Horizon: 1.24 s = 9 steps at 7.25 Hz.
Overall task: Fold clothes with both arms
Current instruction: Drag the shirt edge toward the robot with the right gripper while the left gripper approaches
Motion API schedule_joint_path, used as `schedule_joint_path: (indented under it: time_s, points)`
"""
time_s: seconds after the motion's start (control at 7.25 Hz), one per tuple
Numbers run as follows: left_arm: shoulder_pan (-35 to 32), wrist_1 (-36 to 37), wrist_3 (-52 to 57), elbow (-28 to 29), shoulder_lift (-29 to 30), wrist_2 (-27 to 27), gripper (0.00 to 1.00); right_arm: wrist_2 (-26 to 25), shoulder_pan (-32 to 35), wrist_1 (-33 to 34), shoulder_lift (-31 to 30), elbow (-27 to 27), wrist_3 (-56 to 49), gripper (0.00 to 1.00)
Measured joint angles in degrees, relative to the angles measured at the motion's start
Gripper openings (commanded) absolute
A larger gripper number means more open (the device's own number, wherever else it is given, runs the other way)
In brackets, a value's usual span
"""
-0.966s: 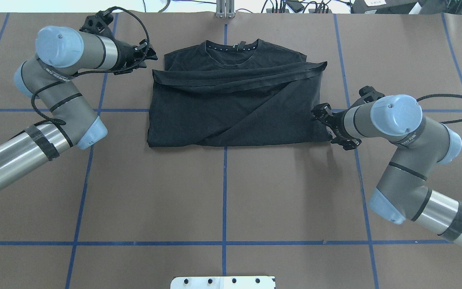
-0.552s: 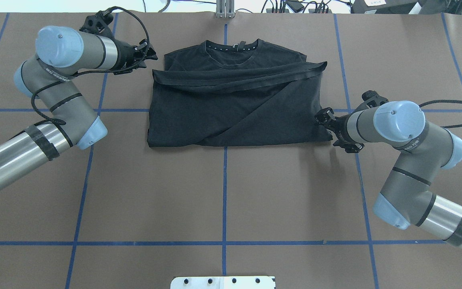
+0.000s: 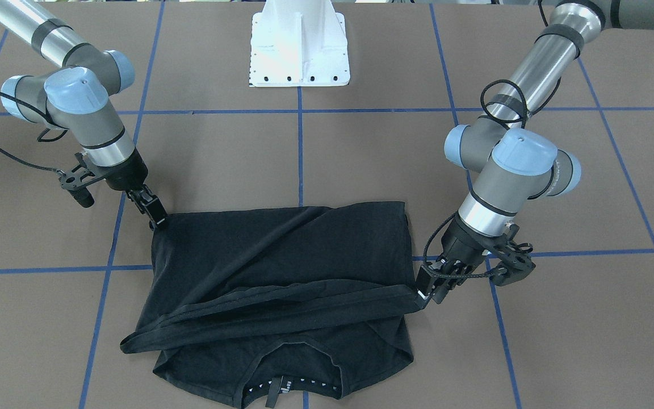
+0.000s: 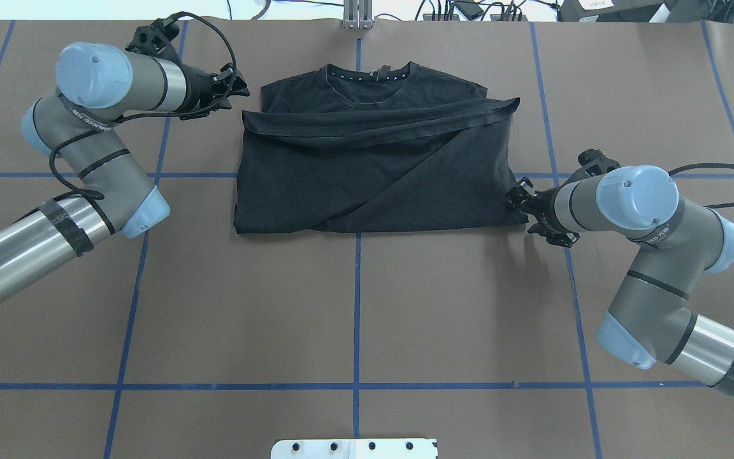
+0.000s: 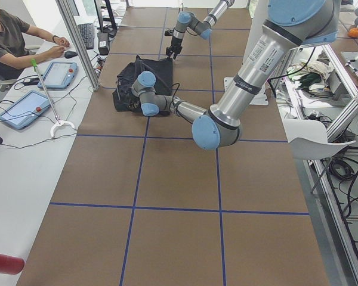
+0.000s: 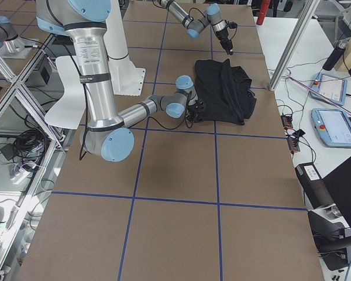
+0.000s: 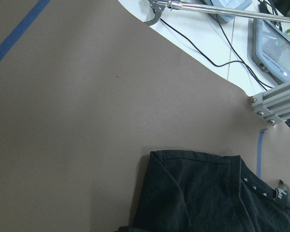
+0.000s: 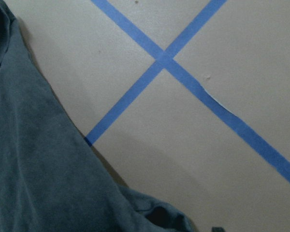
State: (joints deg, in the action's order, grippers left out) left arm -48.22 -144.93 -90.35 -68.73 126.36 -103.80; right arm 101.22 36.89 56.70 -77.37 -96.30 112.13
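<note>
Half done: the black T-shirt [image 4: 367, 172] lies mid-desk [image 4: 354, 306], a loose fold running across the body. Left fingers [image 3: 432, 281] meet the folded band's end and right fingers [image 3: 151, 207] a hem corner; whether either grips cannot be told. Final folds seemingly remain.

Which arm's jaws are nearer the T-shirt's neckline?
Left. The left arm has its jaws beside the shoulder, at the neckline end of the T-shirt. The right arm has its jaws at a corner of the opposite edge, nearest the robot.
</note>
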Motion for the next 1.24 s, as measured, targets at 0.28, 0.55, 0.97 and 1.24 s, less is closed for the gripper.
schedule_joint_path:
  time_s: [0.28, 0.55, 0.97, 1.24]
  points:
    - [-0.03, 0.0, 0.0, 0.0, -0.05, 0.0, 0.53, 0.47, 0.0, 0.01, 0.16, -0.12, -0.13, 0.0]
    - [-0.15, -0.04, 0.04, -0.16, -0.3, -0.06, 0.53, 1.8, 0.05, 0.14, 0.17, -0.71, -0.15, 0.0]
    - [-0.24, 0.05, -0.04, -2.11, -0.46, -0.51, 0.53, 3.23, -0.65, 4.4, -4.12, -8.67, -0.04, 0.0]
    - [-0.32, 0.14, -1.33, -7.86, -2.13, -5.1, 0.59, 4.27, -8.87, 14.8, -11.5, -24.02, 1.39, 0.0]
